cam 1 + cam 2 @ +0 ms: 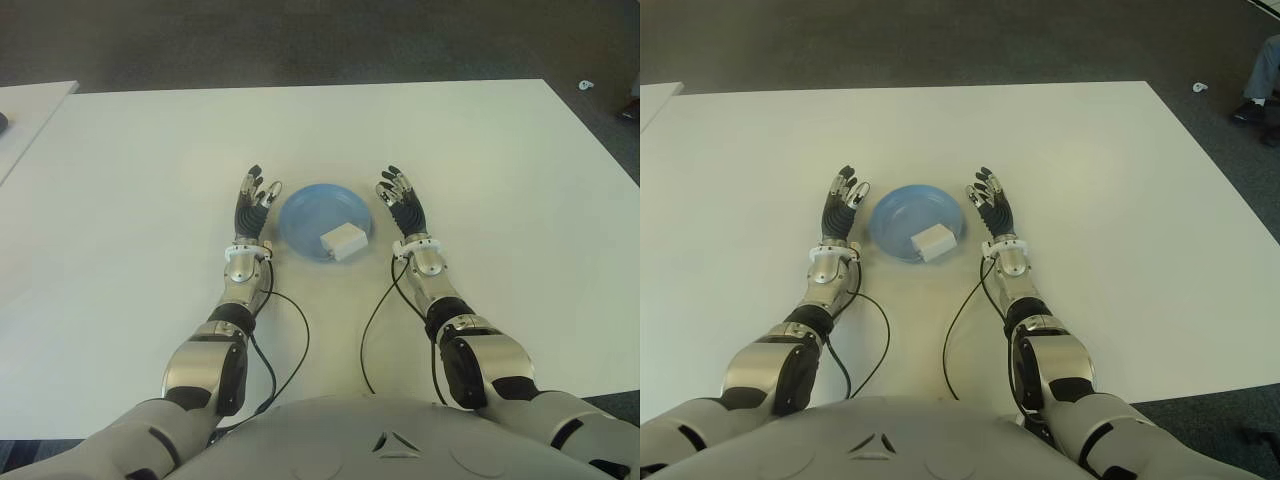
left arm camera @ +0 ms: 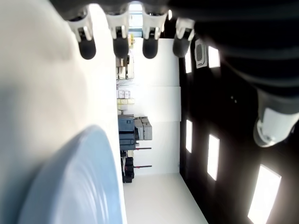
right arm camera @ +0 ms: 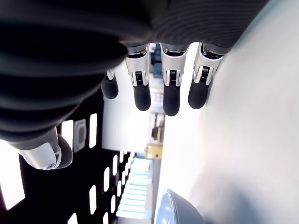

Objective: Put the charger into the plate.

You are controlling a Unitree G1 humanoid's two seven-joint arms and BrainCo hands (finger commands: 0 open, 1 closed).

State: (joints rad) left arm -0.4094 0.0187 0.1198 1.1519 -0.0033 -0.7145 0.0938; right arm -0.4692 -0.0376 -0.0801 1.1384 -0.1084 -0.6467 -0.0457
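A white charger block (image 1: 341,242) lies inside the blue plate (image 1: 305,212), toward the plate's near right rim. My left hand (image 1: 254,198) shows just left of the plate with its fingers (image 2: 120,45) spread and holding nothing. Just right of the plate is my right hand (image 1: 401,196), its fingers (image 3: 171,95) also extended and empty. The plate's blue rim (image 2: 77,182) appears close by in the left wrist view, and a sliver of it (image 3: 175,207) in the right wrist view. Neither hand touches the charger.
The white table (image 1: 500,170) spans the view, with dark floor beyond its far edge. Thin black cables (image 1: 290,345) run from both wrists back toward my body. A second table's corner (image 1: 25,105) shows far left. A person's shoe (image 1: 1247,110) is at the far right.
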